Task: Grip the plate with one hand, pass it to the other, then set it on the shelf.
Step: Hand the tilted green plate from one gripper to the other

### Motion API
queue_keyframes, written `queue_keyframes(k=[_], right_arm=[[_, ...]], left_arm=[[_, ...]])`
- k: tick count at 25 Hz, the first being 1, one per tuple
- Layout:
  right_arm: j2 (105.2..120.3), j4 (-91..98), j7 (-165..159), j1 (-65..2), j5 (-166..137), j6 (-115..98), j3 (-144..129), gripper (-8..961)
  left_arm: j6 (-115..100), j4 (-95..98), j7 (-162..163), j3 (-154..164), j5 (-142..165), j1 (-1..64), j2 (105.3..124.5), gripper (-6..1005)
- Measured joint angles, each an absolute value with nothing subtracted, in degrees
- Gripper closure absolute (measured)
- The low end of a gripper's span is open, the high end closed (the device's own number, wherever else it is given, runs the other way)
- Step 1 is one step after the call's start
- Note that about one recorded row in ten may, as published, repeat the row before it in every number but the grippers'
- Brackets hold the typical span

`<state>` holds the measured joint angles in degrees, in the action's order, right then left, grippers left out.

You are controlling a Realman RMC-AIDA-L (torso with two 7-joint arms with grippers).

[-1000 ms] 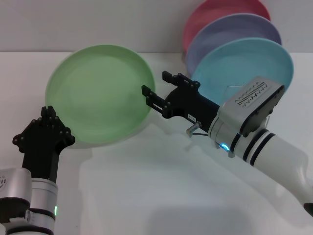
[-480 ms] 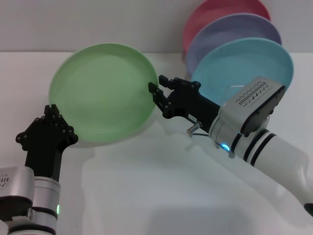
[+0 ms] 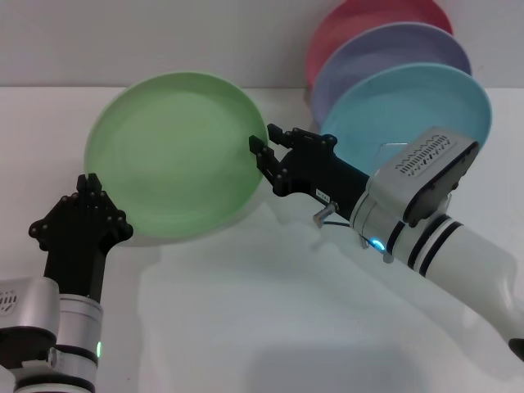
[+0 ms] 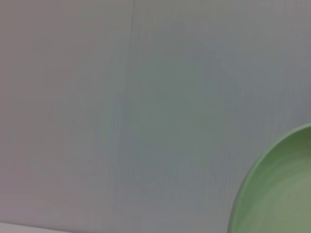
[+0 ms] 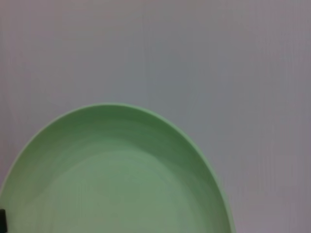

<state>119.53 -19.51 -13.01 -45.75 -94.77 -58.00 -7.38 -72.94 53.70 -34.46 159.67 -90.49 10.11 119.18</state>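
Lower left of the head view: the left gripper (image 3: pixel 85 214), jaws clenched on the lower-left rim of the plate (image 3: pixel 172 151), which is held tilted up above the white worktop (image 3: pixel 270 327). Centre: the right gripper (image 3: pixel 268 154), jaws spread to either side of the plate's right rim and apparently not yet closed on it (contact cannot be confirmed from this angle). Upper right: the sky-blue plate (image 3: pixel 409 102), the lavender plate (image 3: pixel 393 49) and a pink plate (image 3: pixel 368 15) standing one behind another; only a wire loop of the shelf (image 3: pixel 391 152) shows.

Handling, as judged: the plate looks light, stiff and matte, hence not fragile but smooth-edged. The thin rim offers the only hold, and an edge grip invites pivoting, so the right jaws should bite well inward of the lip.
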Motion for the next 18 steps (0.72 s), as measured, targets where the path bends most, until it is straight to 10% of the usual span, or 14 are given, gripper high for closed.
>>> queue_keyframes(k=[18], right_arm=[[119.53,-19.92,-13.01,-45.85,-94.99,-58.0,-6.85,810]], left_arm=[[-72.76,53.26,-34.45,159.4,-90.74,10.48,119.18,942]])
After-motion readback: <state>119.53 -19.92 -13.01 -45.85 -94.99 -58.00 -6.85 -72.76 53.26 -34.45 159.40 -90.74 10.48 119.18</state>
